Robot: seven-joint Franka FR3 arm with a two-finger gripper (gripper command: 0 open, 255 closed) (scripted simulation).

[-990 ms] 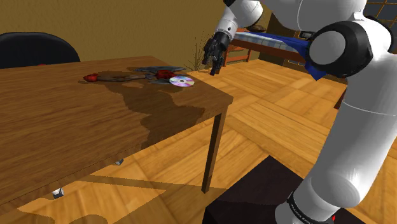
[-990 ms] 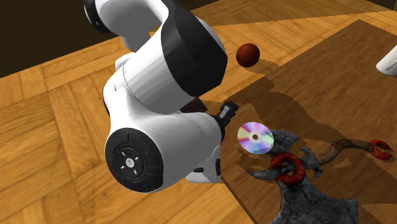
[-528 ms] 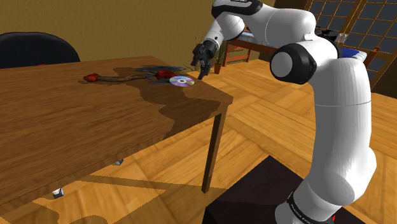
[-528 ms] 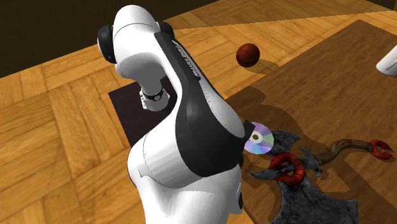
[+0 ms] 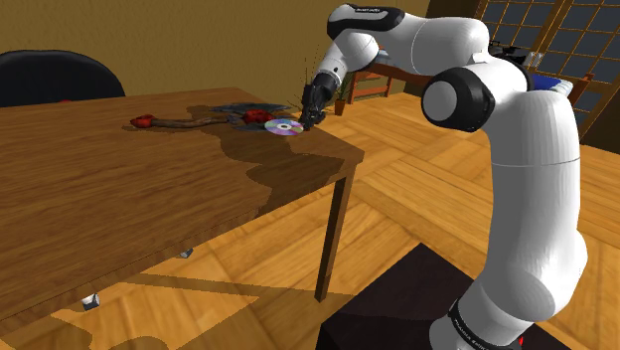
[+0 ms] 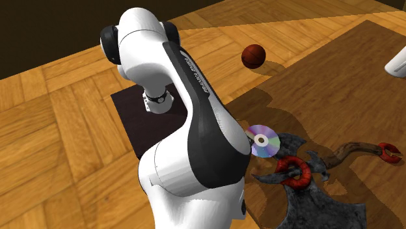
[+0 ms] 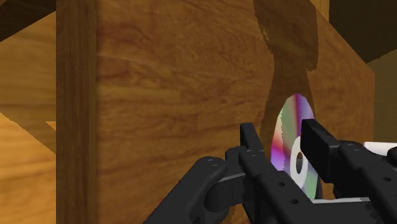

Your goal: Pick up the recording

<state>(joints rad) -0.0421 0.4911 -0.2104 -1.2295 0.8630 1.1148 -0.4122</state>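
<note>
Fingers [image 7: 254,149] apart, disc [image 7: 294,114] between them, nothing gripped yet.
Gripper [image 5: 311,117] low at the disc, which lies flat nr the table [image 5: 119,189] corner, beside the axe head [image 6: 319,205]. Best bet imo: square to the rim, close slow, don't skate it off the edge.

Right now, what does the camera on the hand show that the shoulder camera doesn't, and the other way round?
Wrist view: a close look at the black jaws standing apart, with the shiny disc seen in the gap between them. Shoulder view: the whole white arm reaching from its stand, an axe-like tool with red parts beside the disc, and a dark chair behind. Both share the disc, the jaws at it and the wooden table.
</note>
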